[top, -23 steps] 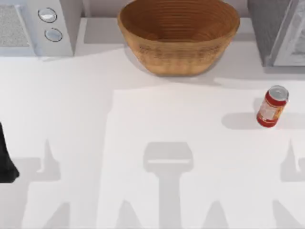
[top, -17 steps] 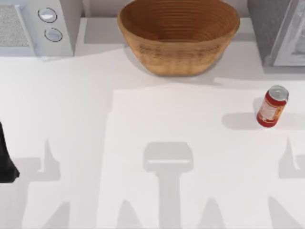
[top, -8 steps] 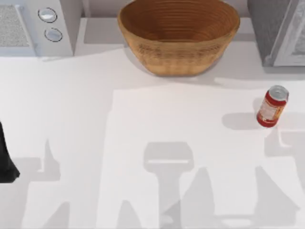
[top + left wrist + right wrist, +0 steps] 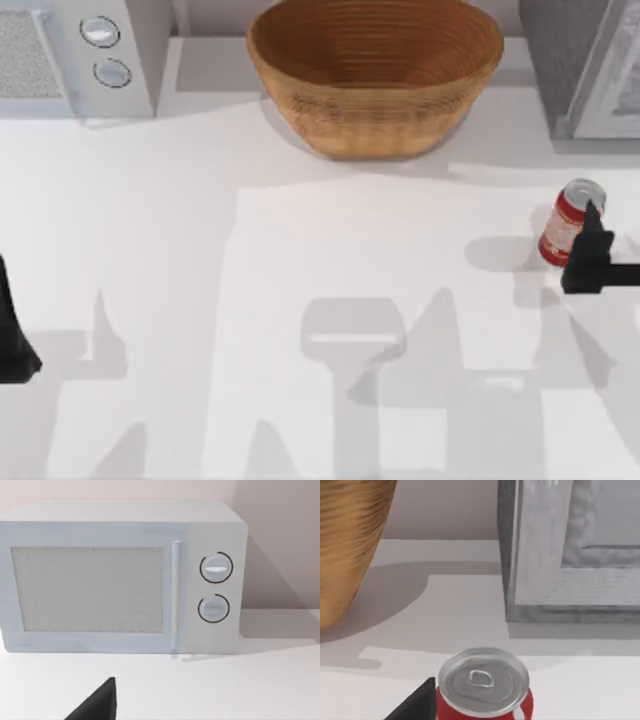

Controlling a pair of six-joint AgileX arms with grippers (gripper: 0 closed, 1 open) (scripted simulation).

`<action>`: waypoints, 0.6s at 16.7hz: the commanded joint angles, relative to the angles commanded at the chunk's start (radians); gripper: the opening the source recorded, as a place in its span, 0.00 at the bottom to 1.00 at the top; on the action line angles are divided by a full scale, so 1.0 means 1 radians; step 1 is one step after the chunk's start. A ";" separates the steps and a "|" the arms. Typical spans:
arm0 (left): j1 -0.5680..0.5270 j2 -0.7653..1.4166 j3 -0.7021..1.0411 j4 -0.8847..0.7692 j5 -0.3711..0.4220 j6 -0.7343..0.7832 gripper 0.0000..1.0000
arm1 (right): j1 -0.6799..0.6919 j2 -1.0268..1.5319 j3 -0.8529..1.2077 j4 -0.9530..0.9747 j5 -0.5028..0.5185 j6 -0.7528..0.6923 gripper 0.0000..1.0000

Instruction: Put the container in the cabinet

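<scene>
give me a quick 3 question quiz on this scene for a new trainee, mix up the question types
1. True or false: the container stands upright on the table.
2. Multiple choice: which gripper is next to the container? A) left gripper B) right gripper C) both
3. Fill in: the white microwave has ___ round knobs.

Key
1. True. The red can stands with its silver lid up, in front of the cabinet and to the right of the woven bowl.
2. B. The right gripper is at the can on the table's right side; the left gripper is parked at the left edge.
3. Two.
</scene>
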 joint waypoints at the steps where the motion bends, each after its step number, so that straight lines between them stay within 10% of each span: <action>1: 0.000 0.000 0.000 0.000 0.000 0.000 1.00 | 0.016 0.088 0.012 0.068 0.017 0.005 1.00; 10: 0.000 0.000 0.000 0.000 0.000 0.000 1.00 | 0.106 0.571 0.085 0.456 0.114 0.033 1.00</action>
